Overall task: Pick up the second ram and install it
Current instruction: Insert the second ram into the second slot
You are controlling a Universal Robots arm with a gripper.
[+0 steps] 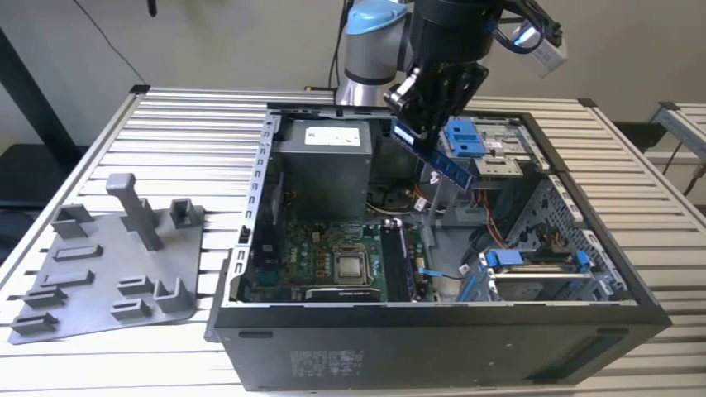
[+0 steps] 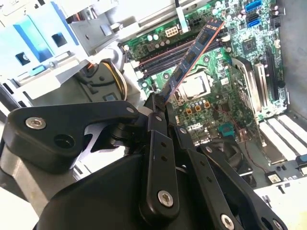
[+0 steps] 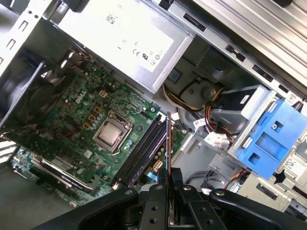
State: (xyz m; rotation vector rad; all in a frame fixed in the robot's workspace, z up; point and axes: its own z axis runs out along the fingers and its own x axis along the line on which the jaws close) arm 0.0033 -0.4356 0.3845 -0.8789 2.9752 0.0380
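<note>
slim dark second ram [image 2: 195,57], tilted, one end in the jaws

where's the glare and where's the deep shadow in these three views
Exterior view: the slatted table is brightly lit, the computer case shadowed inside. First wrist view: the power supply shines pale, the fan is dark. Second wrist view: the blue drive bracket is washed out, the end effector gripping the second ram near black.
</note>
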